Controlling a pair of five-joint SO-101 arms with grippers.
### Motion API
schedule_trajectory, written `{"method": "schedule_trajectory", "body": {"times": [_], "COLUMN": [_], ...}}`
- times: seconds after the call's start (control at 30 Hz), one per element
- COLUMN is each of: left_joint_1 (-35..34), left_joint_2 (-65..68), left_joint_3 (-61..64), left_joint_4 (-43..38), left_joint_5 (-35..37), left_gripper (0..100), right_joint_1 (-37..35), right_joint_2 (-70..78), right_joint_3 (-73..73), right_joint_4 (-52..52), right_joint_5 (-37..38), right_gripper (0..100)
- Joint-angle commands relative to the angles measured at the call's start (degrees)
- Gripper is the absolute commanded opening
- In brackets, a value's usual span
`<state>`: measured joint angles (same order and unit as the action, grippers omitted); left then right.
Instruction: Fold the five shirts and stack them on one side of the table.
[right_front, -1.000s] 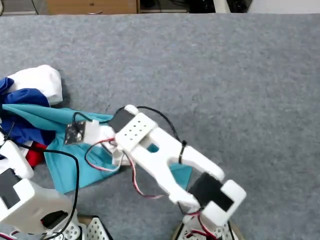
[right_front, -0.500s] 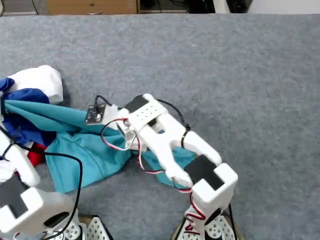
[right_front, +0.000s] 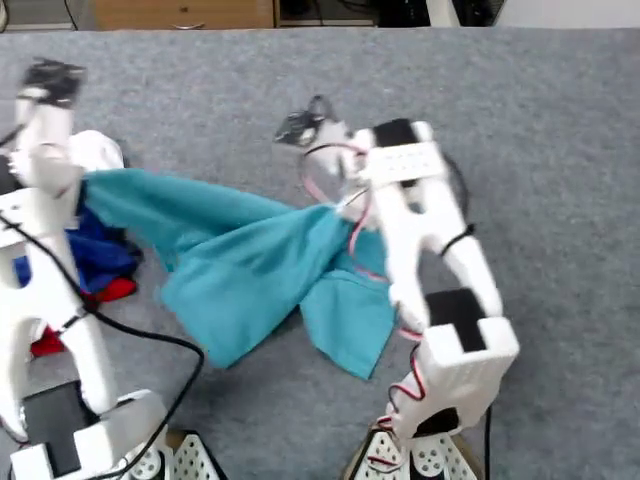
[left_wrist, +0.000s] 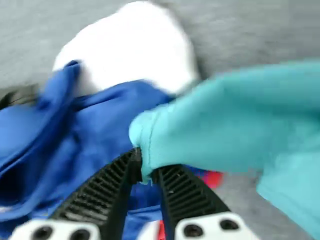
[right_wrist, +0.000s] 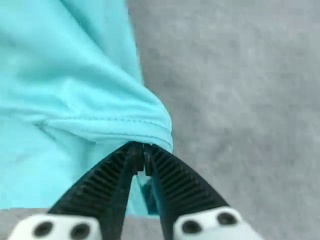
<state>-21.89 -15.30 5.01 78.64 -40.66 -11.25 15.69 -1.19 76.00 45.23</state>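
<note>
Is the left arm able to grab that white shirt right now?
Probably not yet. The white shirt lies close by and is largely uncovered, but the left end effector is shut on the teal shirt and would have to let go first.

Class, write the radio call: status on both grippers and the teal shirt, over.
Left gripper shut on teal shirt, one end; right gripper shut on the other. Shirt stretched between them. Unfolded pile beneath left gripper.
</note>
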Motion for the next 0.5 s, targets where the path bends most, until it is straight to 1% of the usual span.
{"method": "schedule_trajectory", "body": {"times": [0.0, 0.17, 0.27, 0.37, 0.4, 0.47], "left_joint_1": [9.85, 22.07, 25.49, 25.67, 25.14, 23.12], "left_joint_2": [-1.89, 0.84, 5.23, 10.24, 11.56, 13.49], "left_joint_3": [-2.73, 0.09, 0.88, 0.44, 0.18, 0.09], "left_joint_4": [1.58, -1.41, -3.08, -3.52, -3.34, -3.43], "left_joint_5": [4.48, 10.37, 13.27, 14.07, 14.07, 14.07], "left_gripper": [2, 2, 2, 2, 2, 2], "right_joint_1": [7.16, 15.60, 18.86, 20.09, 20.09, 19.91], "right_joint_2": [1.71, 11.56, 19.82, 25.71, 26.86, 28.18], "right_joint_3": [-4.44, -12.62, -21.14, -30.55, -33.89, -39.96], "right_joint_4": [-2.81, -7.91, -7.56, -0.62, 3.43, 11.43], "right_joint_5": [2.55, 3.87, 4.04, 3.69, 3.69, 3.69], "right_gripper": [0.2, 0.2, 0.2, 0.6, 2.5, 10.6]}}
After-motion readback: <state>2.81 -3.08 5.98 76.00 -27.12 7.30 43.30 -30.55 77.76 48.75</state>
